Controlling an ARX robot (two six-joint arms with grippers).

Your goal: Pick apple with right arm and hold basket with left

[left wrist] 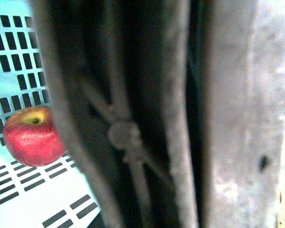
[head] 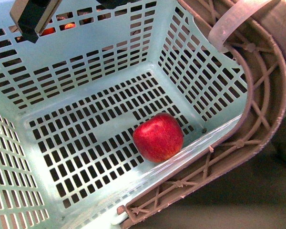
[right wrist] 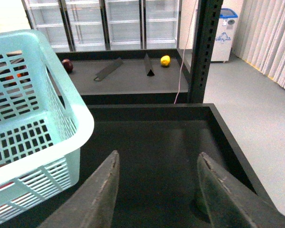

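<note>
The red apple (head: 158, 137) lies on the slotted floor of the light blue basket (head: 76, 71), against its near wall. It also shows in the left wrist view (left wrist: 32, 135), stem hollow up. The brown ribbed handle (head: 260, 114) curves round the basket's right side. In the left wrist view the handle (left wrist: 126, 137) fills the frame very close up; my left gripper is shut on it and its jaws cannot be told apart from it. My right gripper (right wrist: 157, 156) is open and empty over a dark bin, beside the basket (right wrist: 33, 118), outside it.
The dark bin (right wrist: 218, 118) has raised walls. A dark shelf behind it holds a small dark red fruit (right wrist: 67, 65), a yellow fruit (right wrist: 166, 60) and two dark wedges. Orange fruits (head: 69, 26) show through the basket's far wall. A dark post (right wrist: 204, 47) stands at the right.
</note>
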